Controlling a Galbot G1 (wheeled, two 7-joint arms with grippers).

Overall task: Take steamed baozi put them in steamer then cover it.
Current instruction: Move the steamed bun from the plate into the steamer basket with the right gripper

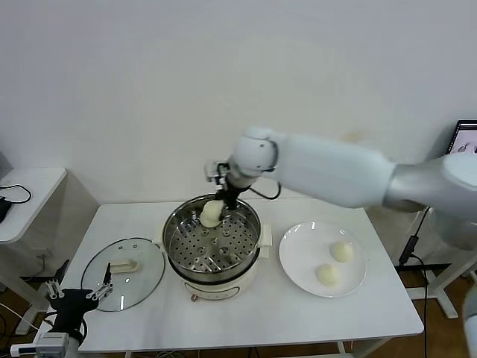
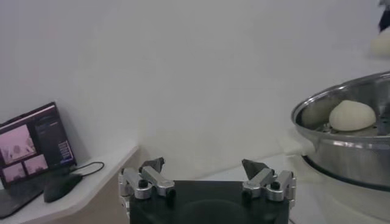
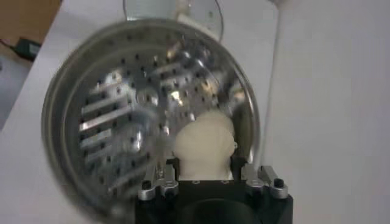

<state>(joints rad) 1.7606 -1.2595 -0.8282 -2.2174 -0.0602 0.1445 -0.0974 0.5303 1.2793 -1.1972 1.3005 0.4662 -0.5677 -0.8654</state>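
Note:
The steel steamer (image 1: 212,246) stands mid-table, one baozi on its perforated tray (image 3: 122,115). My right gripper (image 1: 222,195) is shut on one off-white baozi (image 1: 212,213) and holds it over the steamer's far side; in the right wrist view the baozi (image 3: 204,143) sits between the gripper's (image 3: 204,165) fingers. In the left wrist view a round off-white shape (image 2: 352,115) shows inside the steamer (image 2: 341,143); it is the baozi on the tray. Two baozi (image 1: 342,251) (image 1: 326,274) lie on the white plate (image 1: 298,253). My left gripper (image 1: 74,292) (image 2: 204,165) is open and empty.
The glass lid (image 1: 123,272) with a cream handle lies flat on the table left of the steamer, close to my left gripper. A side table (image 1: 22,194) stands at the far left, and a laptop (image 2: 30,152) sits on it.

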